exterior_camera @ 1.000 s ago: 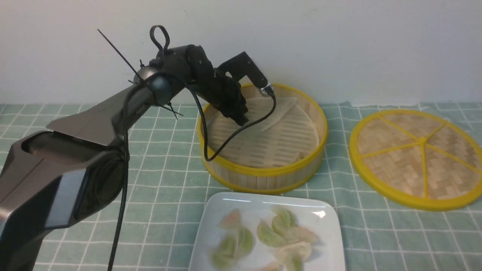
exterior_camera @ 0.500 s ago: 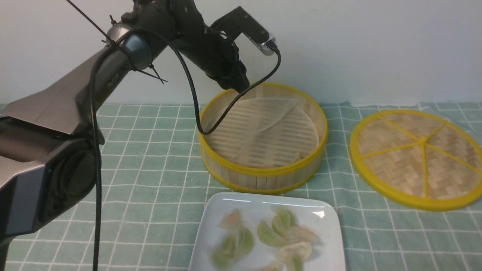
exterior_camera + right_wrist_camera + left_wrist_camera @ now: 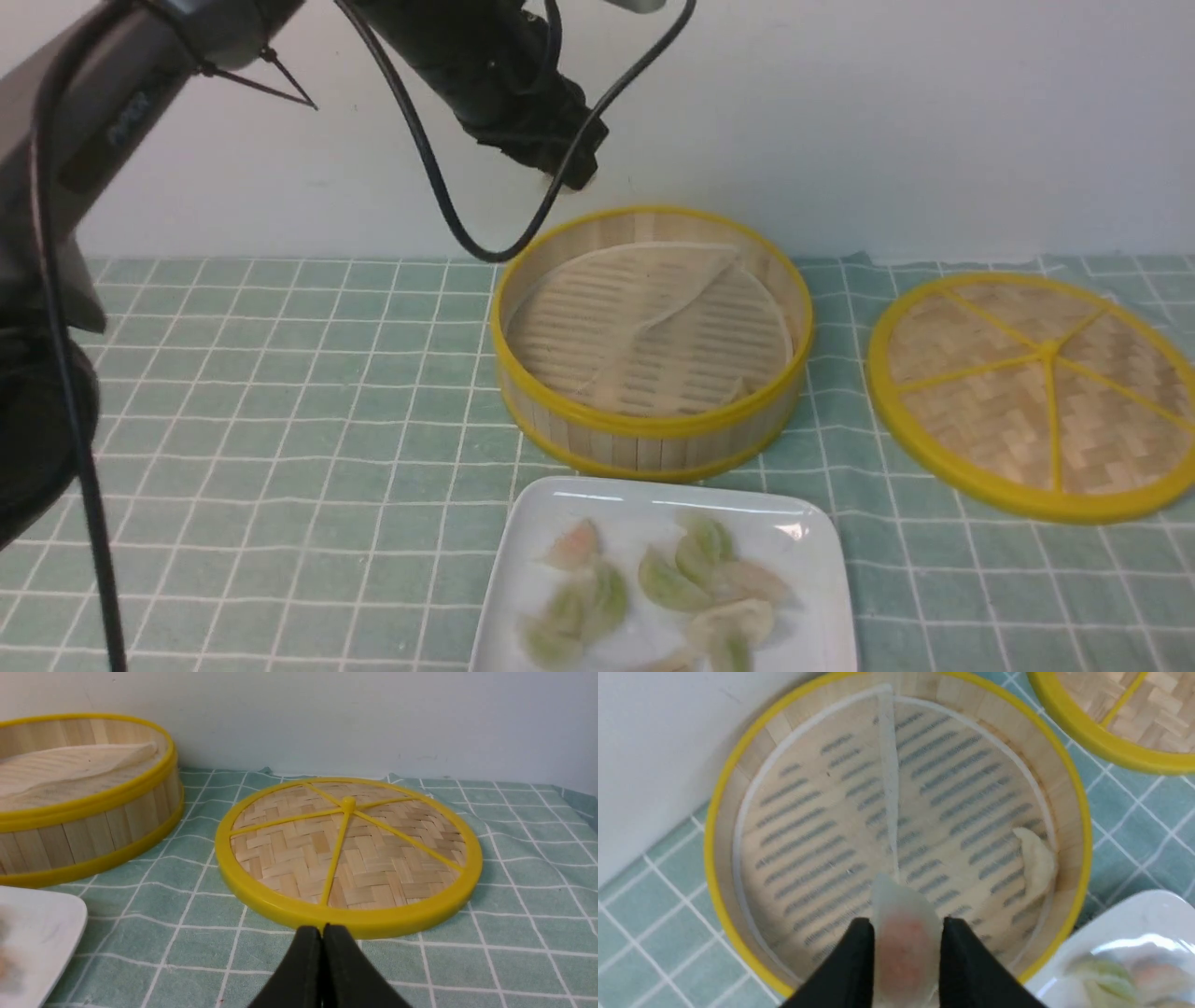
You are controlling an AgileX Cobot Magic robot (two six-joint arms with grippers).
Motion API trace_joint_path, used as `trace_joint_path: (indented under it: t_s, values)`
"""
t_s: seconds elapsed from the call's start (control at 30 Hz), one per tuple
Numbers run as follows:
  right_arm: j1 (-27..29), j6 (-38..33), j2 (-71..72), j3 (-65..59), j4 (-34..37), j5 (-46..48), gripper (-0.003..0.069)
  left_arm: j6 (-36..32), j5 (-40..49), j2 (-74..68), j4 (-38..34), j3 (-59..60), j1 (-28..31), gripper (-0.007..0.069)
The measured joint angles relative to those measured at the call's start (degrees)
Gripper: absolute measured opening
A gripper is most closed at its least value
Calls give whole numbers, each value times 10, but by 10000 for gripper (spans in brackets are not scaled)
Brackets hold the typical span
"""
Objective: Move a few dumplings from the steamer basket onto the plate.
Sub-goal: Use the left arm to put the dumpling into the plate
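While the left hand [image 3: 903, 952] pinches a pink dumpling [image 3: 901, 940] above the steamer basket [image 3: 653, 439], the plate [image 3: 523, 560] lies toward 6 o'clock (right hand [image 3: 322, 970] idle, closed on nothing).

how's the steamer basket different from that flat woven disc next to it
The steamer basket has upright slat walls and a slatted floor under a pale liner sheet; the woven disc lies flat, with no such walls. The disc has a herringbone weave crossed by yellow spokes; the basket has neither. Both are round, bamboo-coloured, yellow-rimmed, and sit on the green checked cloth.
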State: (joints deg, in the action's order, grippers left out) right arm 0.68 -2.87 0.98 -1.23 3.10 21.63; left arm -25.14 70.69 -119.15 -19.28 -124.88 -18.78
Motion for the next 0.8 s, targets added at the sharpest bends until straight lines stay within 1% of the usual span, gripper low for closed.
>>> trace_joint_path:
  t_s: [0.07, 0.13, 0.17, 0.23, 0.27, 0.33, 0.5, 0.53, 0.7, 0.77, 0.8]
  values:
    - [0, 0, 0, 0, 0, 0, -15, 5, 0, 48, -10, 95, -4, 155]
    - [0, 0, 0, 0, 0, 0, -15, 4, 0, 86, -23, 166, -10, 155]
    - [0, 0, 0, 0, 0, 0, -15, 3, 0, 89, -28, 181, -11, 155]
    - [0, 0, 0, 0, 0, 0, -15, -4, 0, 117, -58, 263, -26, 155]
    - [0, 0, 0, 0, 0, 0, -15, -4, -1, 118, -60, 275, -29, 155]
    - [0, 0, 0, 0, 0, 0, -15, -7, -21, 117, -93, 338, -50, 155]
    - [0, 0, 0, 0, 0, 0, -15, -26, -46, 88, -109, 376, -86, 155]
    - [0, 0, 0, 0, 0, 0, -15, -33, -64, 75, -110, 378, -97, 155]
    - [0, 0, 0, 0, 0, 0, -15, -36, -107, 42, -112, 379, -106, 162]
    - [0, 0, 0, 0, 0, 0, -15, -29, -112, 33, -111, 379, -106, 208]
    - [0, 0, 0, 0, 0, 0, -15, -24, -113, 32, -110, 379, -106, 248]
